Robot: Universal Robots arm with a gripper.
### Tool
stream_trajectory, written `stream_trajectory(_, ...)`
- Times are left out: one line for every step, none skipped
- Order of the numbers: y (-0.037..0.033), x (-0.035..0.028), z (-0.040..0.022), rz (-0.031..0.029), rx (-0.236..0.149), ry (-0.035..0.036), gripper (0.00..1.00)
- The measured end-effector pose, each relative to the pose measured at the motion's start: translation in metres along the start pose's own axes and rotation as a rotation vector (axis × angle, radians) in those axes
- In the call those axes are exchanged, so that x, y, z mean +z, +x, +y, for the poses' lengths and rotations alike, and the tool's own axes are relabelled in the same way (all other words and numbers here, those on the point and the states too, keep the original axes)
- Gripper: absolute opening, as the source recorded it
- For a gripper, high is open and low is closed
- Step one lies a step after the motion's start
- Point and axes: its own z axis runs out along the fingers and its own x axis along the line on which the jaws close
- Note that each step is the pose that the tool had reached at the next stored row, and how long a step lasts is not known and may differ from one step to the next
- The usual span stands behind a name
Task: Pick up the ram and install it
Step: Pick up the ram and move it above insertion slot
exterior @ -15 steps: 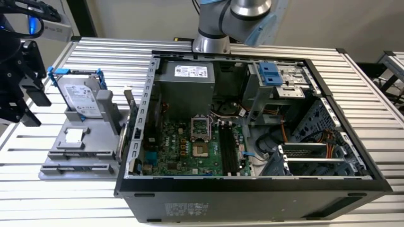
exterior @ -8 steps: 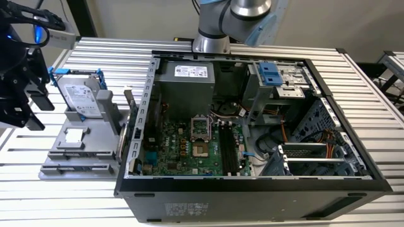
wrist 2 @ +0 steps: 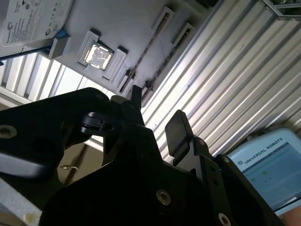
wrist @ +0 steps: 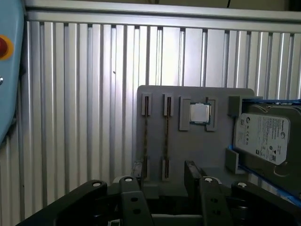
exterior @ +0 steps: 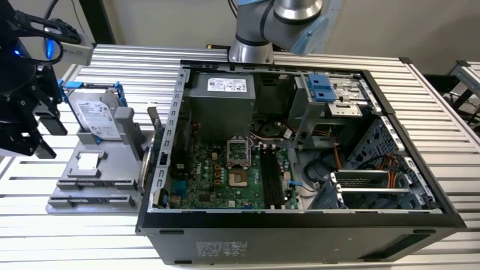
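Two ram sticks stand edge-up in slots of a grey fixture tray (wrist: 197, 155); in the first wrist view one ram stick (wrist: 146, 136) lies beside the other (wrist: 166, 136), and they show again in the second wrist view (wrist 2: 149, 47). My gripper (wrist: 164, 197) hovers above the tray, open, with nothing between its black fingers (wrist: 200, 190). In the exterior view the gripper (exterior: 39, 135) hangs at the left edge, above and to the left of the tray (exterior: 82, 194). The motherboard's black memory slots (exterior: 274, 180) lie inside the open computer case (exterior: 300, 225).
On the tray also sit a processor chip (wrist: 200, 113) and a silver hard drive (wrist: 265, 139) in a blue bracket. A light-blue pendant with a red button (wrist: 7, 70) lies on the ribbed metal table (wrist: 84, 94). The arm's base (exterior: 251, 50) stands behind the case.
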Motion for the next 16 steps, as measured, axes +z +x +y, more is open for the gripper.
stream_trajectory(0.0, 0.0, 0.0, 0.0, 0.0, 0.0, 1.0)
stream_trajectory(0.0, 0.0, 0.0, 0.0, 0.0, 0.0, 1.0)
stream_trajectory(0.0, 0.0001, 0.0, -0.0001, 0.0, 0.0001, 1.0)
stream_trajectory(0.0, 0.0003, 0.0, -0.0002, 0.0, 0.0003, 1.0)
stream_trajectory(0.0, 0.0009, 0.0, -0.0004, 0.0, 0.0006, 1.0)
stream_trajectory(0.0001, 0.0021, -0.0001, -0.0005, 0.0, 0.0007, 1.0)
stream_trajectory(0.0002, 0.0034, -0.0001, -0.0002, 0.0, 0.0003, 1.0)
stream_trajectory(0.0002, 0.0051, -0.0002, -0.0002, 0.0, 0.0003, 1.0)
stream_trajectory(0.0003, 0.007, -0.0003, -0.0002, 0.0, 0.0003, 1.0)
stream_trajectory(0.0004, 0.0089, -0.0005, -0.0002, 0.0, 0.0004, 1.0)
stream_trajectory(0.0005, 0.0106, -0.0007, -0.0001, 0.0, 0.0003, 1.0)
stream_trajectory(0.0006, 0.0125, -0.0009, -0.0002, 0.0, 0.0003, 1.0)
stream_trajectory(0.0006, 0.0143, -0.0011, -0.0002, 0.0, 0.0003, 1.0)
stream_trajectory(0.0007, 0.0161, -0.0013, -0.0002, 0.0, 0.0004, 1.0)
stream_trajectory(0.0008, 0.0178, -0.0016, -0.0002, 0.0, 0.0003, 1.0)
stream_trajectory(0.0009, 0.0194, -0.0019, -0.0002, 0.0, 0.0003, 1.0)
